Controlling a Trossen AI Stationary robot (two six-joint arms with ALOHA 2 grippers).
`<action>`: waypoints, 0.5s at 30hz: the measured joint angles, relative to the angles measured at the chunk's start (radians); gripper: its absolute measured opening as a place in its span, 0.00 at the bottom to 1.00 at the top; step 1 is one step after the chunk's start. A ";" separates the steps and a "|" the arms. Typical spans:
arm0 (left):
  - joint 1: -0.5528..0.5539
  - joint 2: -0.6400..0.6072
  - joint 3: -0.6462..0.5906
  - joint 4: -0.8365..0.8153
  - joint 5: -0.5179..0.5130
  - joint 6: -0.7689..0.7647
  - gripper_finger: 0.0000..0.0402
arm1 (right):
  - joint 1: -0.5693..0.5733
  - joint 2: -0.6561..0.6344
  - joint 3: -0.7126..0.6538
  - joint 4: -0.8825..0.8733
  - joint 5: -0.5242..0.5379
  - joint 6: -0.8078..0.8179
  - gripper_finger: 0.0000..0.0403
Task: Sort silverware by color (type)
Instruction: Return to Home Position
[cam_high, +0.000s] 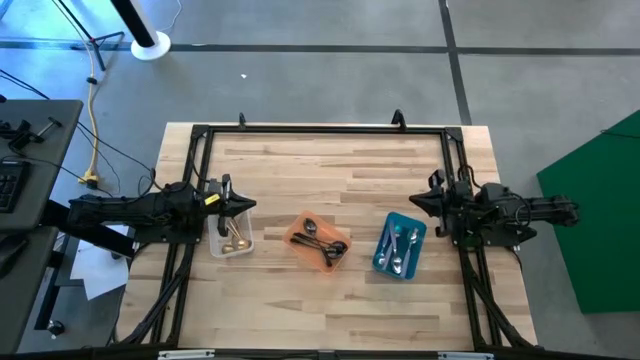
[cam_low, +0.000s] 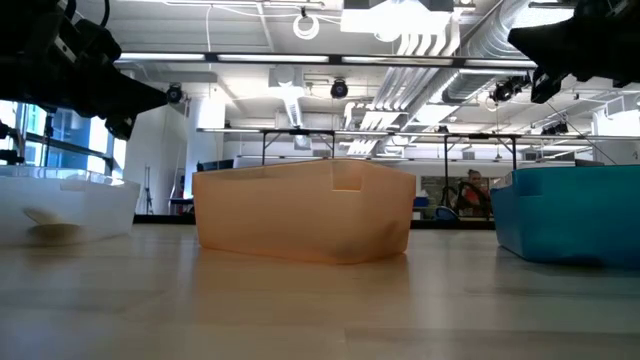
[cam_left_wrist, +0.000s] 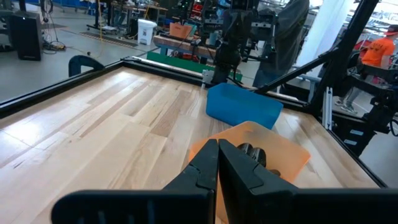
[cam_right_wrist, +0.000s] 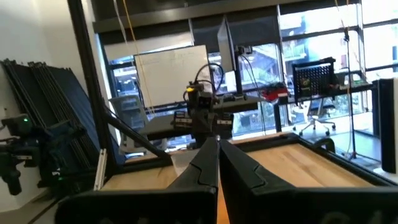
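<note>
Three trays stand in a row on the wooden table. The clear tray at the left holds gold spoons. In the middle, the orange tray holds dark spoons. The blue tray at the right holds silver spoons. My left gripper is shut and hangs level above the clear tray's far edge, pointing toward the table's right, with nothing between its fingers. My right gripper is shut too. It is raised at the right, just beyond the blue tray's far corner, and points left.
A black frame rail runs along the table's far edge and down both sides under the arms. Bare wood lies between the trays and the far rail, and more lies toward the near edge. A green cloth sits off the table at the right.
</note>
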 joint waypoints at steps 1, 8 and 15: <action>0.000 0.000 0.000 0.000 0.000 0.000 0.01 | 0.000 0.000 -0.002 0.000 0.000 0.001 0.00; 0.000 0.000 0.000 0.000 0.000 0.000 0.01 | 0.000 -0.001 -0.005 0.037 -0.023 -0.035 0.00; 0.000 0.000 0.000 0.000 0.000 0.000 0.01 | 0.000 0.000 -0.005 -0.177 -0.034 0.003 0.00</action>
